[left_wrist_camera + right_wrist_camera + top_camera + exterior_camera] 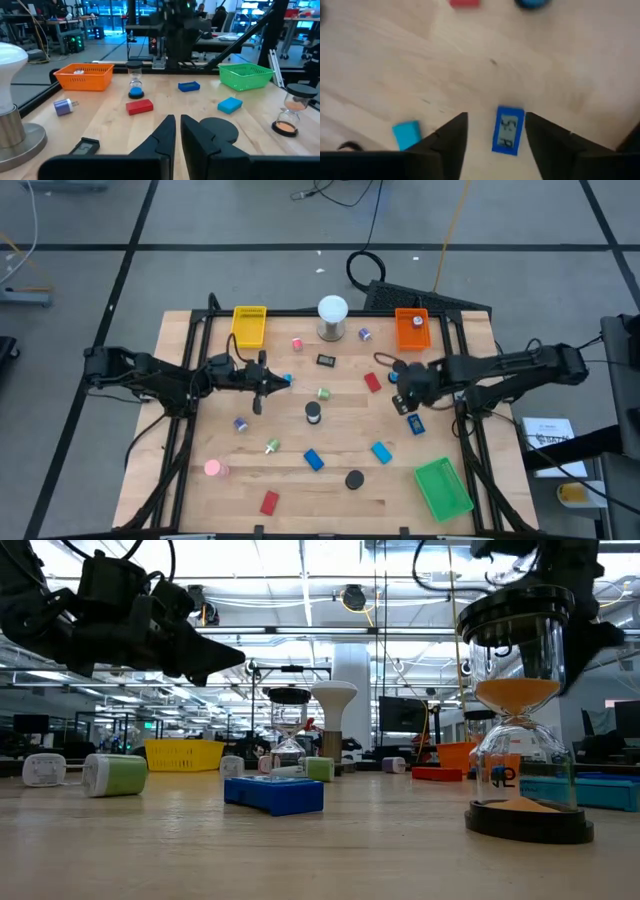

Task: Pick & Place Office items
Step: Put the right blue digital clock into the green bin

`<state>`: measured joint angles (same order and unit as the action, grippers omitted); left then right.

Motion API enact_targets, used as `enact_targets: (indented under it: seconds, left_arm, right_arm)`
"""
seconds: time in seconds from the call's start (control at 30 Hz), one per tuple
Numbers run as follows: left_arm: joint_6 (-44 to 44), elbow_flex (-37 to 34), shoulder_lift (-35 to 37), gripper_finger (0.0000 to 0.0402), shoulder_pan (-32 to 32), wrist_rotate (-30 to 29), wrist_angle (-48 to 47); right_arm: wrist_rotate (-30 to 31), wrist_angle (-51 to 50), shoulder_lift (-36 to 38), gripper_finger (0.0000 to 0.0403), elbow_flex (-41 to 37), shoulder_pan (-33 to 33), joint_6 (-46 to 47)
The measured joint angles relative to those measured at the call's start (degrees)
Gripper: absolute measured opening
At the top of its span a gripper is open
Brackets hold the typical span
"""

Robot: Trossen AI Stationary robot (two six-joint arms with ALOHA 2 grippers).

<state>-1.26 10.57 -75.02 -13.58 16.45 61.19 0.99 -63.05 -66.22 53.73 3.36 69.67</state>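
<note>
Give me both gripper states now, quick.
Left gripper: nearly shut, holding nothing.
Right gripper: open, fingers either side of the small blue rectangular timer with a display, no grip.

Both arms are matte black, built of chunky jointed segments with thin black cables looped alongside them. The left gripper (262, 383) ends in two flat, tapering black fingers (161, 138) with sharp angled edges. The right gripper (408, 394) carries the same dark, wedge-shaped fingers (451, 134) on a bulkier rounded wrist.
</note>
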Motion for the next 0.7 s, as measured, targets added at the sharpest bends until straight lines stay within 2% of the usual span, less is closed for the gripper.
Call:
enact_targets:
  seconds: [0.2,0.33,0.6,0.7]
  left_arm:
    - [0.0,0.0,0.0,0.0035,0.0,0.0,0.0]
    - [0.0,0.0,0.0,0.0035,0.0,0.0,-0.1]
    - [0.0,0.0,0.0,0.0035,0.0,0.0,-0.1]
    - [0.0,0.0,0.0,0.0035,0.0,0.0,-0.1]
  right_arm:
    - [0.9,2.8,-5.4,0.0267,-3.4,6.5,9.7]
    - [2.0,4.5,-7.9,0.0288,-4.9,9.2,14.2]
    - [3.5,6.3,-10.5,0.0272,-8.9,11.7,19.8]
    - [3.4,11.3,-10.6,0.026,-11.6,12.4,20.8]
